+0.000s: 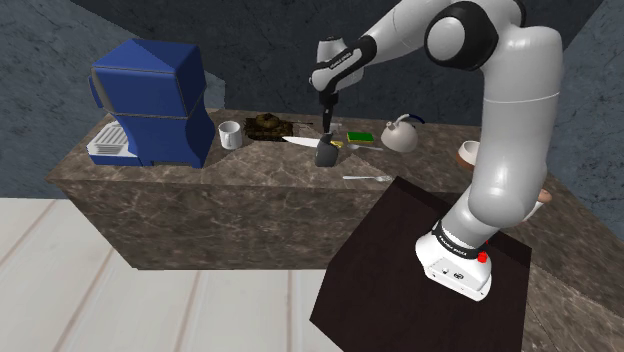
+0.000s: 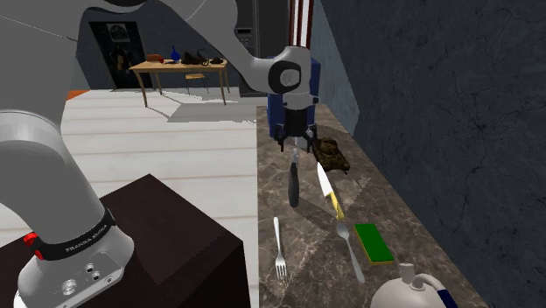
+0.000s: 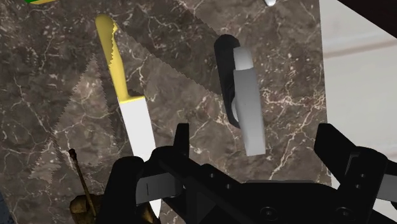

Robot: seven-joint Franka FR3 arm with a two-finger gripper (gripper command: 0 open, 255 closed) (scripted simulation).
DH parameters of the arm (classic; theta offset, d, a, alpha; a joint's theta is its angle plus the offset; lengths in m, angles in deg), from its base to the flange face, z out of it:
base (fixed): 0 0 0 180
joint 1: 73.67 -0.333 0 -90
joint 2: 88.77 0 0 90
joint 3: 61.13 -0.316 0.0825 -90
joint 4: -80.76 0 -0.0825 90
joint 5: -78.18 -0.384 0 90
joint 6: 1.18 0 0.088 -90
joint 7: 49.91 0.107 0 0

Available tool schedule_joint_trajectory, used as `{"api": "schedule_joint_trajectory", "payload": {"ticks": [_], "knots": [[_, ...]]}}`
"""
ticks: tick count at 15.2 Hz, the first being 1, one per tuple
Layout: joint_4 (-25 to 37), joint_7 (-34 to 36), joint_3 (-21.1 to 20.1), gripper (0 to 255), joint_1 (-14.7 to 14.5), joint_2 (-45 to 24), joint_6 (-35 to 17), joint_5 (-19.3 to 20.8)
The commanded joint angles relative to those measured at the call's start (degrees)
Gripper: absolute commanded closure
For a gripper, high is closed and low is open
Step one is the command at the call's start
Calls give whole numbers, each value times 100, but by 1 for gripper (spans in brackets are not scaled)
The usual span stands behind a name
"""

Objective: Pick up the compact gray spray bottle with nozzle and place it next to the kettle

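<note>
The small gray spray bottle (image 1: 325,152) stands upright on the dark marble counter (image 1: 200,180), nozzle on top. It appears thin and dark in the second exterior view (image 2: 294,184). My gripper (image 1: 326,108) hangs a short way above it, pointing down, fingers open and holding nothing. In the wrist view the bottle (image 3: 245,105) lies just ahead of the gap between the fingers (image 3: 181,143), touching neither. The white kettle (image 1: 400,135) stands further along the counter toward the shoulder view's right, and shows in the second exterior view's lower right corner (image 2: 411,293).
A yellow-handled knife (image 3: 130,95) lies beside the bottle. A toy tank (image 1: 268,125), white mug (image 1: 230,134) and blue coffee machine (image 1: 150,105) stand on one side. A green sponge (image 2: 374,242), spoon (image 2: 348,249) and fork (image 2: 279,249) lie toward the kettle. A bowl (image 1: 470,152) sits beyond.
</note>
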Motion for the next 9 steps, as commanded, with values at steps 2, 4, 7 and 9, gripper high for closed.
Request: {"api": "schedule_joint_trajectory", "payload": {"ticks": [2, 4, 7, 9], "knots": [[-40, -19, -7, 0, 27, -132, -176, -17], [-45, -21, -9, 0, 31, -161, -209, -21], [-44, -21, -9, 0, 31, -161, -209, -21], [-44, -21, -9, 0, 31, -161, -209, -21]]}}
